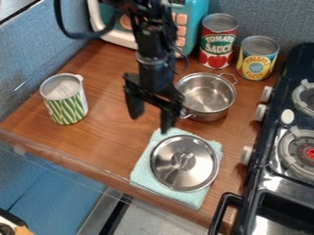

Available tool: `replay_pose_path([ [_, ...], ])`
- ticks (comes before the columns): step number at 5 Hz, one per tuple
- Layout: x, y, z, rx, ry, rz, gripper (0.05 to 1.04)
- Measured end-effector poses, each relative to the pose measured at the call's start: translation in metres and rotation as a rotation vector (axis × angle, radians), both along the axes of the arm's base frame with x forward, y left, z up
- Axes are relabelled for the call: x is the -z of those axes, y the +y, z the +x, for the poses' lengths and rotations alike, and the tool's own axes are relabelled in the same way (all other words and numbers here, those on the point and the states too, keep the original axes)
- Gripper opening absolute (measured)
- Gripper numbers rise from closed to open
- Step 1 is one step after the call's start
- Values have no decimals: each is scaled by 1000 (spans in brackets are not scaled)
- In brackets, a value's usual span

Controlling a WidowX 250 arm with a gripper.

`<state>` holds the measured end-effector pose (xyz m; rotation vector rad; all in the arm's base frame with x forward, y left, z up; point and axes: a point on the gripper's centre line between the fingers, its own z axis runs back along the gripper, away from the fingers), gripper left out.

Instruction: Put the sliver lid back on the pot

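Starting at the left with the striped can (66, 102), well apart from the lid. Next, spotting the black gripper (151, 120) over the counter (104, 137), jaws apart and empty. Then finding the silver lid (171, 173) on the blue cloth (142, 173); might slip from a poor knob (184, 160) pinch. Last, the open pot (211, 102); might tip from a bump, or get a crooked lid from a bad drop.

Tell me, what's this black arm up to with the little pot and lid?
A black robot arm hangs over the wooden counter, its tool open and holding nothing. The job is to put the lid back on the pot. For now the lid lies on a pale green cloth, and the pot stands uncovered nearby.
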<state>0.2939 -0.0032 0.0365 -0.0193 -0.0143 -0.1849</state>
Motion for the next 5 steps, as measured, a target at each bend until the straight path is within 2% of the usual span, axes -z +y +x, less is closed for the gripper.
replay_pose_path([
  [1,-1,-18,-14,6,-2,-32,1001],
  [2,3,-37,-22,51,2,-35,1000],
  [3,6,-48,-20,90,-27,-28,1000],
  [4,24,-51,-23,114,9,-1,943],
  [5,33,-52,-23,122,22,23,664],
])
